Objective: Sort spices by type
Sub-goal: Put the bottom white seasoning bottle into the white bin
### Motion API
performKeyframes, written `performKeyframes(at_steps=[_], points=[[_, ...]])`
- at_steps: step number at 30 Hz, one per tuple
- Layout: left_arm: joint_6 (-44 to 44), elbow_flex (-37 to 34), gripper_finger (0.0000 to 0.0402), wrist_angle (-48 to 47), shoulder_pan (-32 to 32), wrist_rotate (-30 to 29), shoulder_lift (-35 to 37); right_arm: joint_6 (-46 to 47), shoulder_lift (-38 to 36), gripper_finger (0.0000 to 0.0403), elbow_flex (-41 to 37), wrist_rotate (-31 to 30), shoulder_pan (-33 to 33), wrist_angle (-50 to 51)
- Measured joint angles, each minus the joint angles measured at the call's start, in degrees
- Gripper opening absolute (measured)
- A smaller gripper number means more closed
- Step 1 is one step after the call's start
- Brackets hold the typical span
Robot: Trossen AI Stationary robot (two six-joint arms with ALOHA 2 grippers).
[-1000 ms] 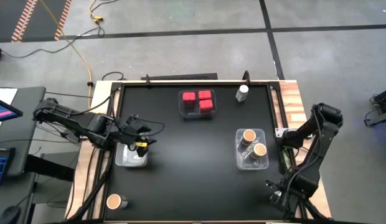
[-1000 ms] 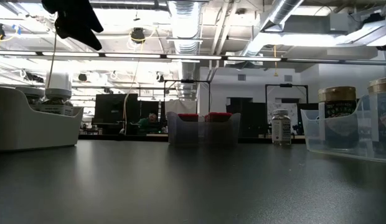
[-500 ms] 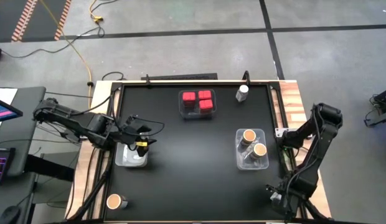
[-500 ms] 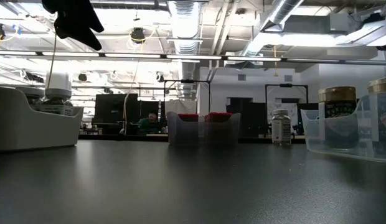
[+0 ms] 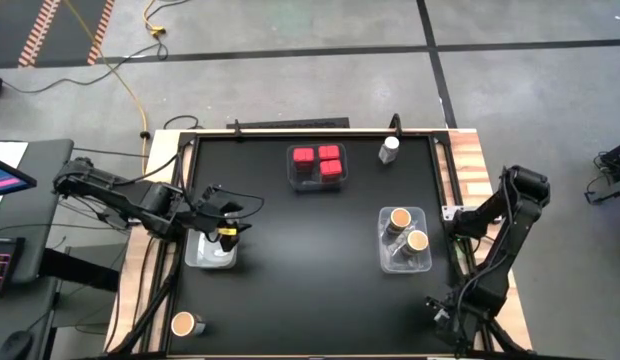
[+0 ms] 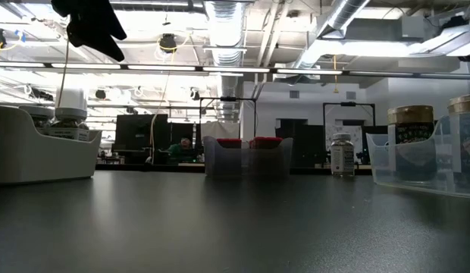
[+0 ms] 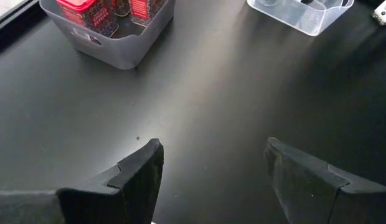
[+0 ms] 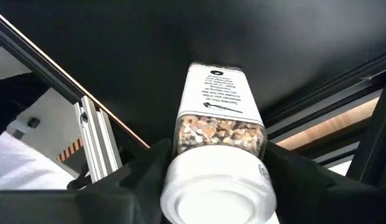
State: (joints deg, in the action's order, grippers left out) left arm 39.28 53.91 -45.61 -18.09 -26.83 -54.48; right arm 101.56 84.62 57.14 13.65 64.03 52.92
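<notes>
at the table's near right corner, the right gripper (image 8: 211,180) grasps a white-capped spice jar (image 8: 219,149) between its fingers. the left gripper (image 7: 211,171) hangs spread and empty above the left bin (image 5: 212,255).

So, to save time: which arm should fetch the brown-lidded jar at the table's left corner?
Left. Its jaws are open, empty, nearer the brown-lidded jar; the right jaws clamp a white-capped jar.
</notes>
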Motion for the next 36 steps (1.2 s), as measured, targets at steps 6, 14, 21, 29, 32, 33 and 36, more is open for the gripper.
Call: performKeyframes(at_steps=[6, 14, 21, 29, 32, 33, 36], points=[[-1.9, 0.0, 0.0267, 0.0, 0.0, 0.0, 0.0, 0.0, 0.1, 0.0222, 1.2, 0.4, -1.0, -0.2], [-3.0, 0.0, 0.0267, 0.0, 0.0, 0.0, 0.0, -2.5, 0.0, 0.0222, 7.6, 0.0, -5.9, 3.8], [-8.2, 0.0, 0.0267, 0.0, 0.0, 0.0, 0.0, -4.7, 0.0, 0.0222, 13.3, -1.7, -12.7, 8.6], [-14.8, 0.0, 0.0267, 0.0, 0.0, 0.0, 0.5, -8.5, 0.0, 0.0222, 21.6, -7.7, -20.4, 12.8], [-17.4, 0.0, 0.0267, 0.0, 0.0, 0.0, 0.5, -11.9, 1.1, 0.0222, 24.4, -9.3, -24.3, 13.3], [-18.1, 0.0, 0.0267, 0.0, 0.0, -0.1, 0.5, -13.5, 1.9, 0.0222, 25.3, -9.3, -25.8, 13.7], [-20.0, 0.0, 0.0267, 0.0, 0.0, -0.1, 0.5, -20.2, 5.5, 0.0222, 28.8, -9.4, -30.9, 15.0]])
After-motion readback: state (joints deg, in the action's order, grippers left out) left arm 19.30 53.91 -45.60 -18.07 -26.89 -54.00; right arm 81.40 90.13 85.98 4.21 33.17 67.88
